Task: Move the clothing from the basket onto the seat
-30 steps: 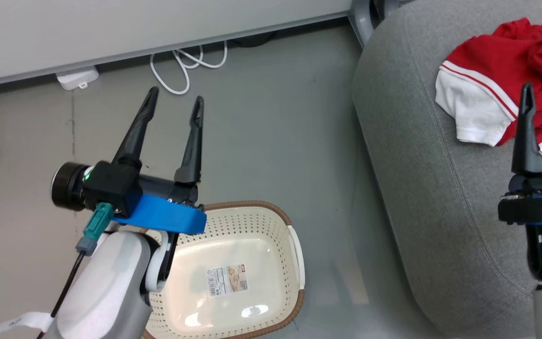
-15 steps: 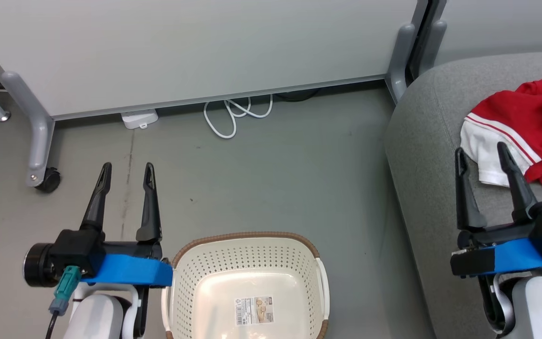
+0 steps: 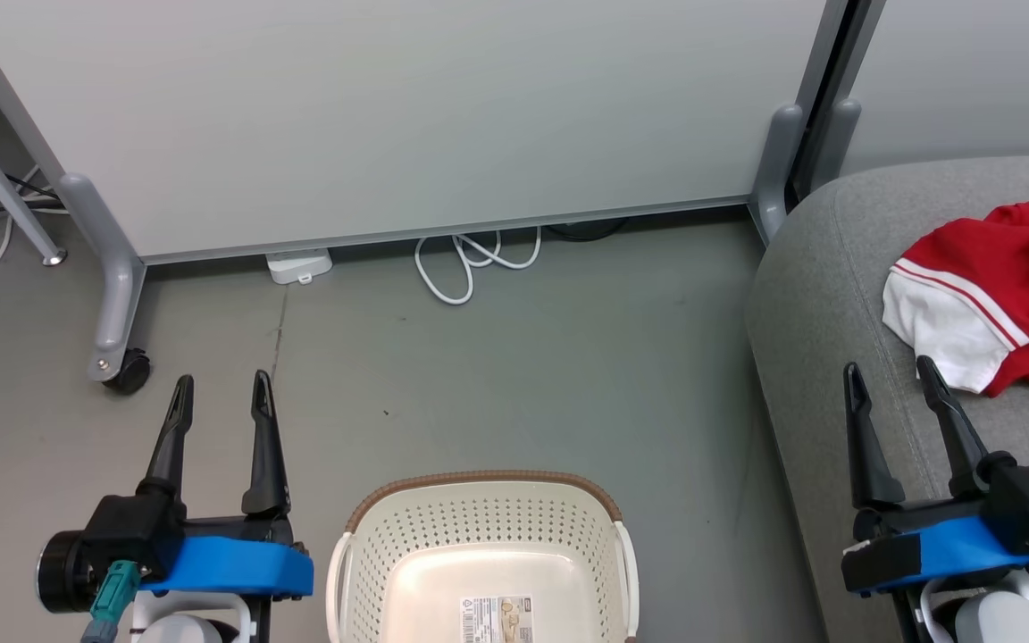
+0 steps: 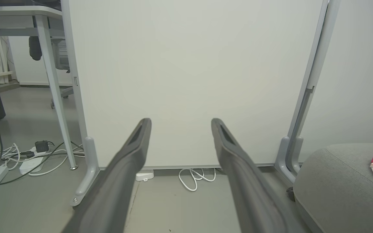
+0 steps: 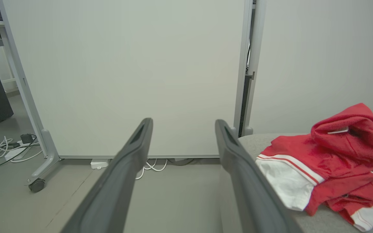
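Both hands are released, nothing in them: left hand (image 3: pixel 221 380) hangs over the floor (image 3: pixel 523 375) left of the basket (image 3: pixel 479 480), right hand (image 3: pixel 887 365) over the edge of the sofa (image 3: pixel 827 295), both aimed at the partition (image 3: pixel 434 116). Red clothing (image 3: pixel 1015 286) lies bunched on the sofa just past my right hand, white sleeve pointing back toward it. The heap runs out of frame, so can't tell its long axis. Basket's on the floor between my hands.

Left tool (image 3: pixel 220 393) and right tool (image 3: pixel 888 375) both point forward, fingers parted and holding nothing.
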